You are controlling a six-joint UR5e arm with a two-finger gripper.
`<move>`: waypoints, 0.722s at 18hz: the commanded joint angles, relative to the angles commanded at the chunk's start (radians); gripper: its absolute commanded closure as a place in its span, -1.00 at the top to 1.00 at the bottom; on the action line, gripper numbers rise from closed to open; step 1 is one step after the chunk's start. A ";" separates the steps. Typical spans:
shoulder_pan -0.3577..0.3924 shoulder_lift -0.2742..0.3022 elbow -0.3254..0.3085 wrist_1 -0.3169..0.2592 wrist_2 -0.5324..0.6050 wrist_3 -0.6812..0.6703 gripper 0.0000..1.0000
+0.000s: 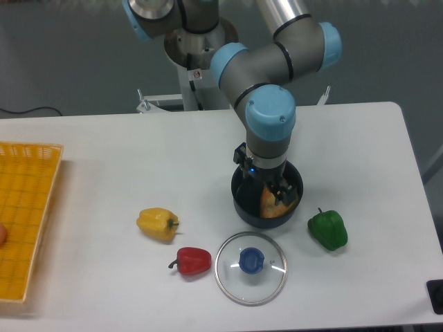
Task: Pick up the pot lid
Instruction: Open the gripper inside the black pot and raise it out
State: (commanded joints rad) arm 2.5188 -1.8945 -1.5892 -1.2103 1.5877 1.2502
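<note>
- Pot lid (232, 278) flat on table (124, 277), blue knob (251, 261) up, just beside black pot (259, 220).
- I'd centre over knob, come down straight, close squarely on it, lift level.
- Gripper (264, 179) over pot, jaws spread wide, nothing held that I can see; contact with pot, can't tell.

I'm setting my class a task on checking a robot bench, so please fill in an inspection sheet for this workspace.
Surface: white table.
Job's things: glass lid, blue knob, beside the black pot.
Clutter: yellow pepper, red pepper, green pepper; brown item in pot, unidentified.
Hand: at the pot's opening, fingers apart, off the lid.
Cables: black cable, far left.
Surroundings: orange crate, partly out of view; dark background.
</note>
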 joint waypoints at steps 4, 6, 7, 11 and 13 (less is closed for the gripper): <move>0.000 0.003 0.015 0.003 -0.011 -0.005 1.00; -0.002 0.003 0.011 0.003 -0.009 -0.006 1.00; -0.003 0.005 0.008 0.005 -0.009 -0.009 1.00; 0.001 0.029 -0.043 0.049 -0.014 -0.061 1.00; 0.003 0.031 -0.043 0.052 -0.024 -0.101 1.00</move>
State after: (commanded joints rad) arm 2.5218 -1.8638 -1.6322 -1.1582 1.5632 1.1492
